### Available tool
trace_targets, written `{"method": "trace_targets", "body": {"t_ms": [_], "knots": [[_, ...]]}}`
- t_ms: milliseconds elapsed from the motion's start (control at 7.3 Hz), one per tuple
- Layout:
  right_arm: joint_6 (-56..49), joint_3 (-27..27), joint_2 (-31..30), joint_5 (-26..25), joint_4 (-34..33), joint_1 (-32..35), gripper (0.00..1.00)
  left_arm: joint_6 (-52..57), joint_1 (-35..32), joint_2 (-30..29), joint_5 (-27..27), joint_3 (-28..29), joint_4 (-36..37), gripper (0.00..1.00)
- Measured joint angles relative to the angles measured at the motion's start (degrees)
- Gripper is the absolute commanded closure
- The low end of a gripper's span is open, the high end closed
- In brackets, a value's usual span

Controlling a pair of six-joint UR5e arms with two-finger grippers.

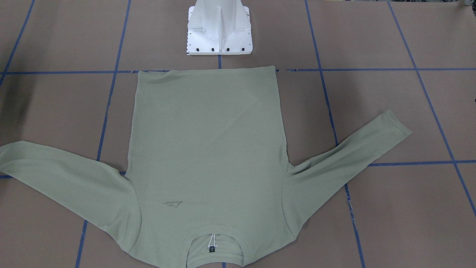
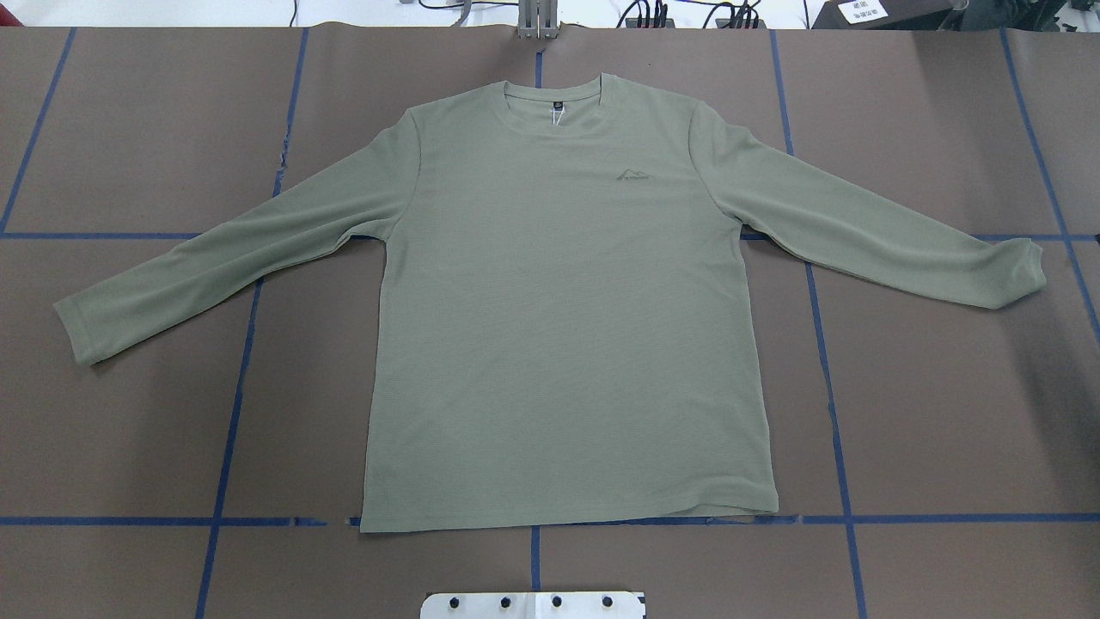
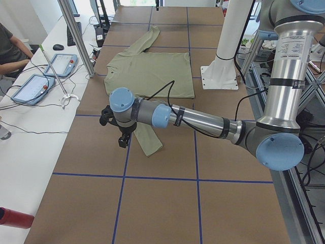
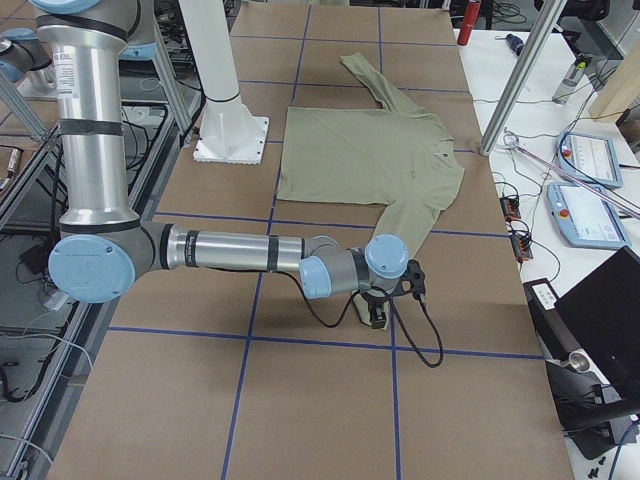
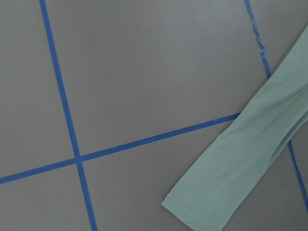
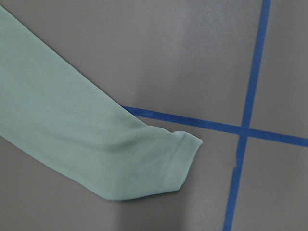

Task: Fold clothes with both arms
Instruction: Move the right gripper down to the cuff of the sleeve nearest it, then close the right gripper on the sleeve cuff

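Sage-green shirt, front-facing view: flat and face up on the brown paper table; hem towards the white pedestal, collar with dark tag on the far side from the robot.
Overhead view: sleeves spread to left and right; chest logo right of centre.
Left-end view: left arm stretched low; left gripper near the left cuff, apparently above the table; finger spacing cannot be told.
Right-end view: right arm stretched low; right gripper at the end of the right sleeve; finger spacing cannot be told.
Left wrist view: cuff at lower right, clear of the blue tape.
Right wrist view: right cuff creased, beside a tape crossing.
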Motion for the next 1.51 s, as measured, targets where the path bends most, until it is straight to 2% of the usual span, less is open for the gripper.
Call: {"method": "trace_targets", "body": {"t_ms": [274,548,959,1506], "knots": [[5.52,-4.24,1.51,-1.80,8.96,-3.16,0.00,0.08,0.02,1.60,0.01,0.59,-4.53,0.00],[6.46,-7.91,2.28,-4.42,15.43,-4.95,0.00,-0.01,0.02,3.86,0.34,0.76,-9.52,0.00],[6.58,-13.25,4.37,-9.65,17.00,-7.99,0.00,-0.05,0.02,3.78,5.08,0.14,-10.75,0.00],[6.72,-15.00,4.59,-9.94,17.07,-9.42,0.00,-0.24,0.02,3.50,6.31,-0.14,-10.77,0.00]]}}
